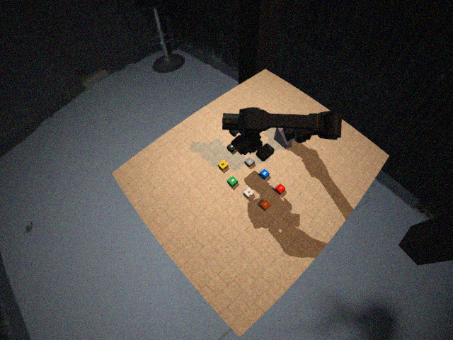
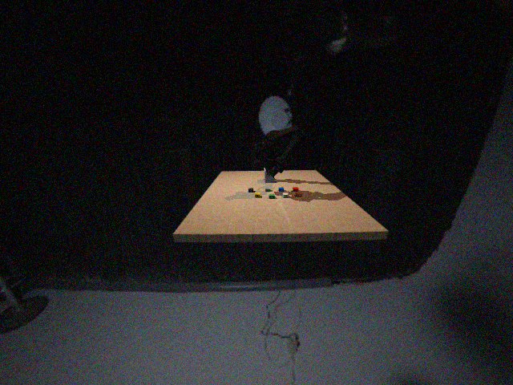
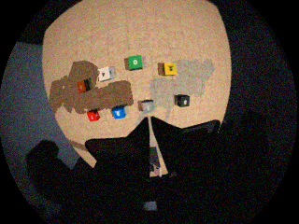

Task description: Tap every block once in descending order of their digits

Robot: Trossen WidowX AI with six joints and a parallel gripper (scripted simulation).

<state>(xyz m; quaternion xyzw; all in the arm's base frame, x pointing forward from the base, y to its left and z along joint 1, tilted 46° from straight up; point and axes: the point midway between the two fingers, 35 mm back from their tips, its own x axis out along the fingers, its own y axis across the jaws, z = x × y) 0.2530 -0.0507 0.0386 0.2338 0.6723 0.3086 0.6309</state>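
Note:
Several small digit blocks lie on the wooden table (image 1: 182, 227) (image 2: 269, 224): black (image 1: 231, 147) (image 3: 182, 100), yellow (image 1: 223, 165) (image 3: 168, 69), grey (image 1: 249, 161) (image 3: 146, 106), blue (image 1: 264, 173) (image 3: 119, 112), green (image 1: 232, 180) (image 3: 135, 63), white (image 1: 248, 192) (image 3: 106, 74), red (image 1: 279, 188) (image 3: 93, 115) and orange (image 1: 264, 204) (image 3: 82, 86). Most of the digits are too small to read. My gripper (image 1: 248, 148) (image 3: 149, 119) is shut and empty. It hangs above the table between the black and grey blocks, touching neither. In the exterior view the arm is lost in the dark.
The arm's base (image 1: 283, 139) stands at the table's far side, and the arm's shadow falls over the orange block. A pole on a round foot (image 1: 167, 61) stands on the floor beyond the table.

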